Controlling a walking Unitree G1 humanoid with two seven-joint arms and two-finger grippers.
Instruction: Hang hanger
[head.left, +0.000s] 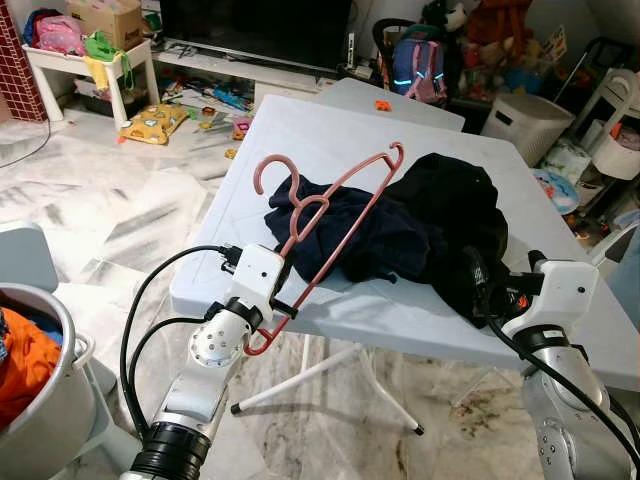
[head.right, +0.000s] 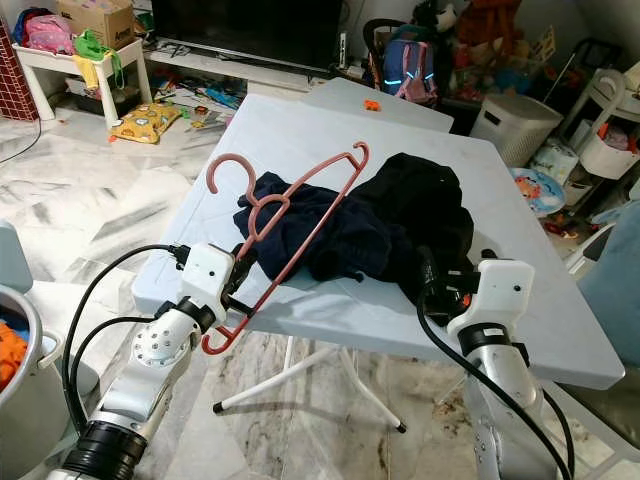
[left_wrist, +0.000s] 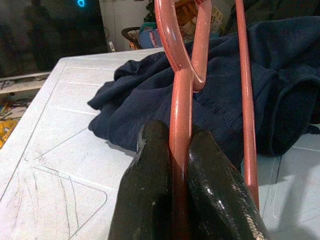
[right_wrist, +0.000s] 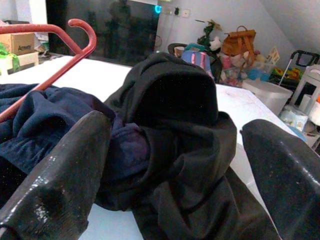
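The pink hanger (head.left: 330, 215) is clamped by the left gripper (left_wrist: 180, 175) at the table's (head.left: 420, 320) near edge and slants up over the navy garment (head.left: 345, 235). The right gripper (right_wrist: 175, 165), fingers spread, is held against the black garment (head.left: 450, 215) near the same edge.

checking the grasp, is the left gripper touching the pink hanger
Touching. The left wrist view shows the left gripper with both black fingers pressed against the pink hanger bar, no gap.
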